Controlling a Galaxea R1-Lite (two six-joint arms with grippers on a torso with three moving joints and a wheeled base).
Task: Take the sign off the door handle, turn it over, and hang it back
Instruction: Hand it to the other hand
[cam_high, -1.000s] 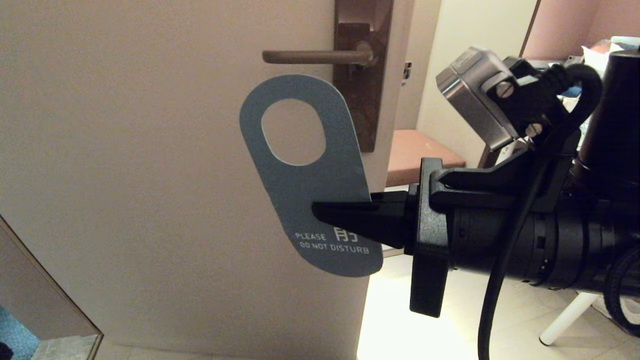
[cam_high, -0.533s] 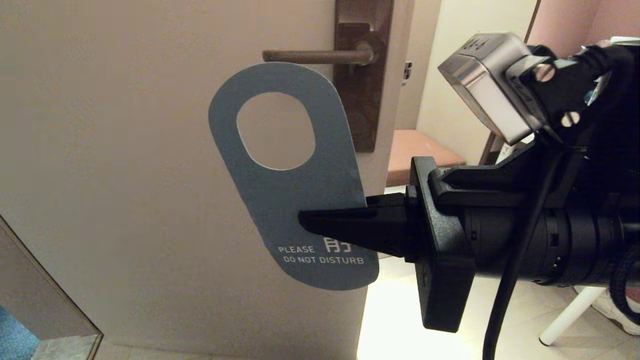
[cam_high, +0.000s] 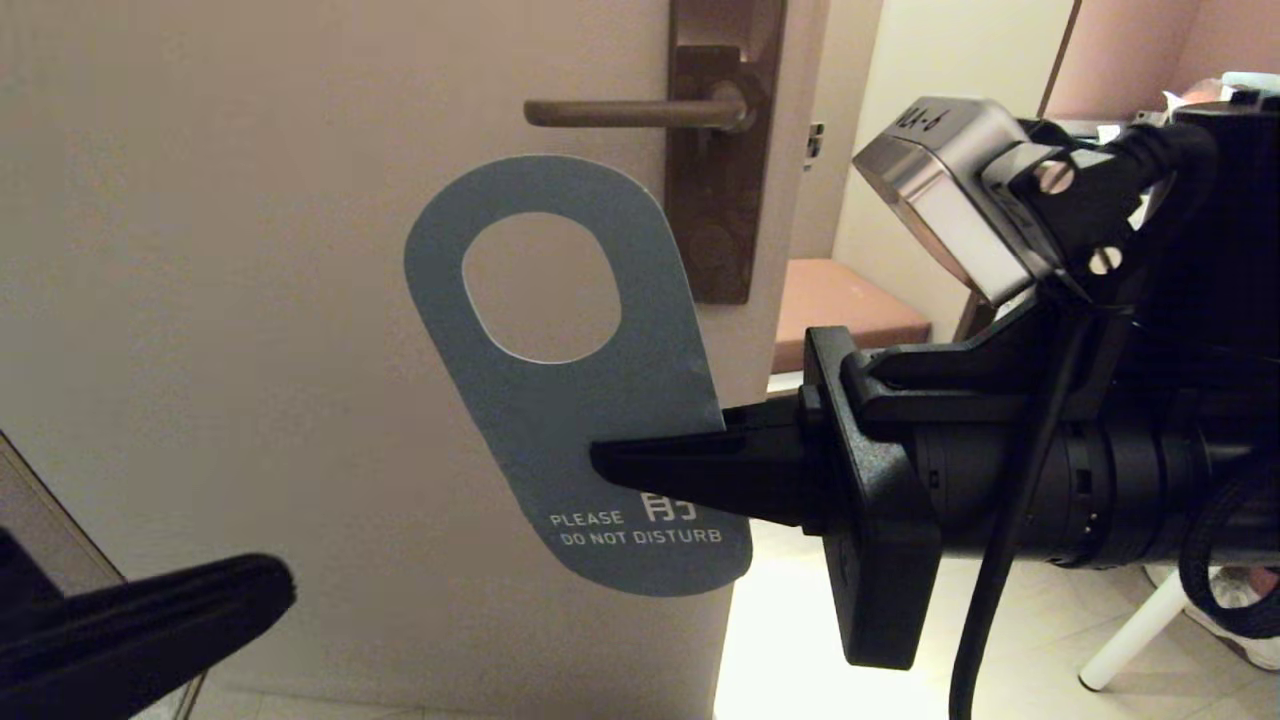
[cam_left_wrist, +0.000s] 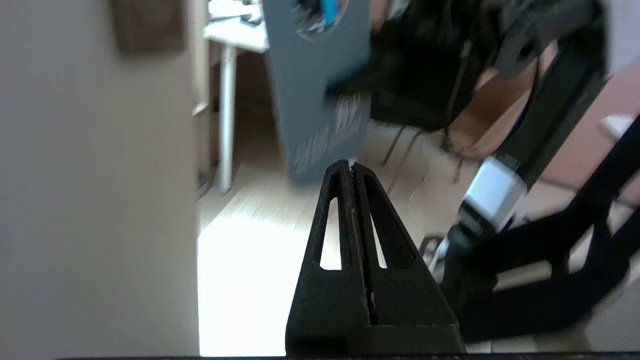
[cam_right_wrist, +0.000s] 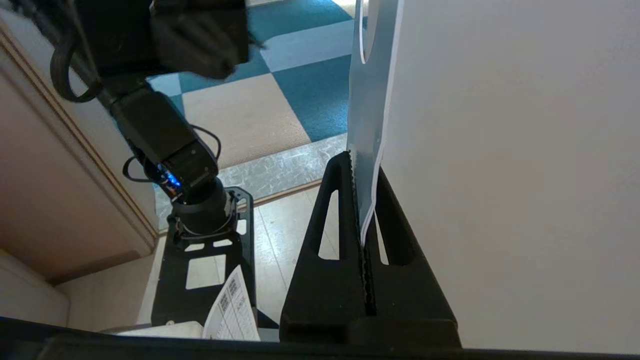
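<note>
One sign (cam_high: 590, 420) — blue side out, pinched by R tool (cam_high: 610, 462) — below door handle (cam_high: 625, 113).

sign (cam_high: 560, 400): matt blue card | door handle (cam_high: 630, 112): smooth bronze metal | door (cam_high: 250, 300): matt, smooth pale surface

The right arm is stretched level across from the right of the head view, and the right gripper (cam_high: 610, 458) is pointed leftward, its jaws pinched flat on the lower part of the sign (cam_high: 575, 400), which is held upright and off the handle. The left gripper (cam_high: 270, 590) is seen low at the left edge of that view, angled up toward the right, with its fingers pressed together on nothing.
</note>
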